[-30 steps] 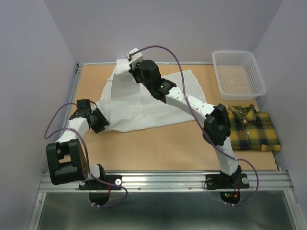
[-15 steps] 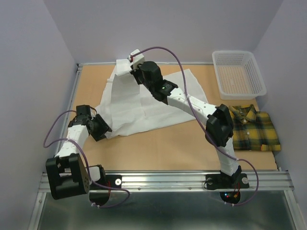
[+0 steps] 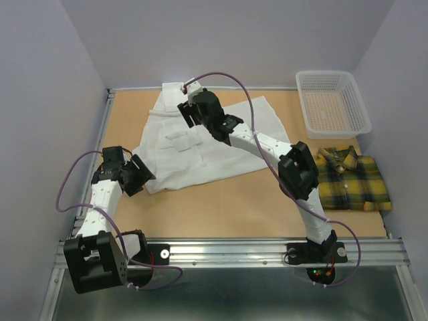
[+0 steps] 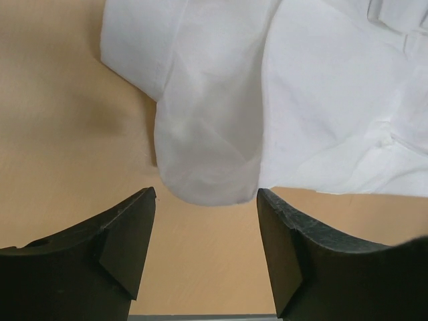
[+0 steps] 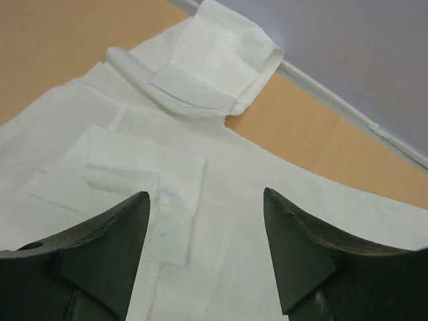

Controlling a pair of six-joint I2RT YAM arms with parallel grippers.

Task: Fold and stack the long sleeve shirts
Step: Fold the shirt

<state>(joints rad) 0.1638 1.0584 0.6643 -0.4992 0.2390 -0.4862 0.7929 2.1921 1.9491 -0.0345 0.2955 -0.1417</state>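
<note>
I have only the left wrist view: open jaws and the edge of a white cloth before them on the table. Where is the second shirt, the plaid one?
Observer: The plaid shirt lies flat at the right side of the table, on the near side of the white basket and apart from the white shirt.
Operator: And the right arm, does it hold something?
Observer: No. The right arm's jaws stand open above the far part of the white shirt, near a chest pocket, with nothing between them.
Operator: Is the white shirt already folded?
Observer: Not neatly. It lies spread and rumpled across the far left of the table.
</note>
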